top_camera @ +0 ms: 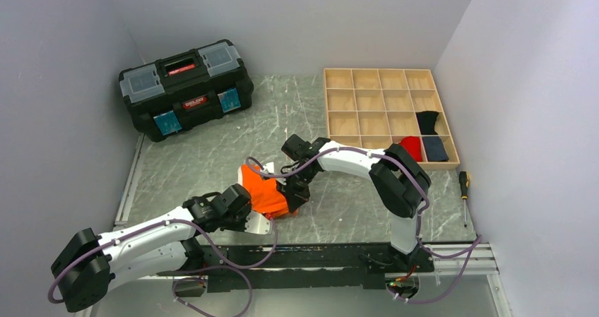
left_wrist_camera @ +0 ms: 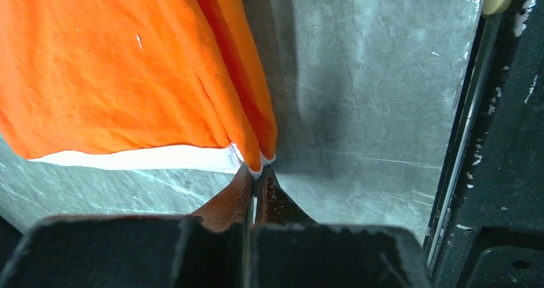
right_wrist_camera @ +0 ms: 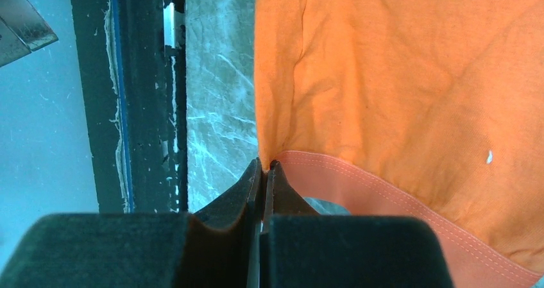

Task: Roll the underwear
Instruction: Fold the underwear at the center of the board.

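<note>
Top view: the underwear (top_camera: 265, 193) is sitting near the table's (top_camera: 212, 144) front edge, between the arms. The left gripper (top_camera: 253, 218) is reaching it from the near left, the right gripper (top_camera: 295, 198) from the right. Wrists and cloth are hiding both sets of fingertips here, and I cannot tell whether the fabric is resting or lifted. Left wrist view: the jaws are pressing together on a white-trimmed corner, taking only a thin bite. Judgement: if the arms are pulling apart, this corner is likely to slip free. Right wrist view: the jaws are pinching the fabric edge beside the band, an equally shallow hold. Judgement: uneven tension is risking a twisted, skewed roll, and the nearby front rail could be snagging the cloth. Both wrist views are cutting off most of the garment.
</note>
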### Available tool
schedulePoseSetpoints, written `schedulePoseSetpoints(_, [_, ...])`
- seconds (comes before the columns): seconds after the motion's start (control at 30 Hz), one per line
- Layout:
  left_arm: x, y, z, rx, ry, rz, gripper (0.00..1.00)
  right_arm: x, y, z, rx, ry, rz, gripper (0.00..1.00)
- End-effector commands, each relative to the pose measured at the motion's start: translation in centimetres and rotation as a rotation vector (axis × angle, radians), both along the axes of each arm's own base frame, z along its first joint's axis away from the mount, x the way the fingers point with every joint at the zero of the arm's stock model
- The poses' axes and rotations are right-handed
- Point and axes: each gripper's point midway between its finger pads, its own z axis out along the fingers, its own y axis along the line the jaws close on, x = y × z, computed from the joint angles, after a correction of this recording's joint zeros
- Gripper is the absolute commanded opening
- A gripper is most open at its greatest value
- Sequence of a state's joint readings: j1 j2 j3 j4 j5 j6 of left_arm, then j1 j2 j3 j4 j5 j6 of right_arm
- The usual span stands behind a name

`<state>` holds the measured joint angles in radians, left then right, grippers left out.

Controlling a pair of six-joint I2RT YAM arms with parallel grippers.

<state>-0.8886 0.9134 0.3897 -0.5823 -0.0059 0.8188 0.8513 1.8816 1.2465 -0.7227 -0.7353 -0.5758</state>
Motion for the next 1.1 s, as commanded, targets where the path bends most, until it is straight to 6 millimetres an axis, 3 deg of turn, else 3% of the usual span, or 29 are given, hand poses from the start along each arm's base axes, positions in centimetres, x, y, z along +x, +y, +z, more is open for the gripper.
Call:
schedulePoseSetpoints(0.0, [-0.9, 0.1, -0.2, 0.001, 0.045, 0.006, 0.0, 0.0, 0.7, 1.4, 0.053, 0.019, 0.017, 0.0])
schedulePoseSetpoints(0.13, [-1.4, -0.1, 0.1, -0.002, 0.066, -0.006, 0.0, -1.1, 0.7, 1.6, 0.068, 0.082, 0.015, 0.0])
schedulePoseSetpoints(0.33, [-2.2, -1.4, 2.0, -0.071, 0.112, -0.026, 0.0, -3.1, 0.4, 3.0, 0.093, 0.187, 0.047, 0.0])
schedulePoseSetpoints(0.5, [-2.5, -1.7, 2.5, -0.083, 0.121, -0.053, 0.0, -3.5, 0.1, 3.8, 0.102, 0.202, 0.059, 0.0])
schedulePoseSetpoints(0.8, [-1.6, -3.6, 5.0, -0.144, 0.144, -0.066, 0.0, -0.8, -1.3, 4.0, 0.1, 0.191, -0.025, 0.0])
schedulePoseSetpoints(1.07, [0.9, -4.5, 7.3, -0.247, 0.269, 0.008, 0.0, 0.9, -2.0, 4.5, 0.117, 0.219, -0.083, 0.0])
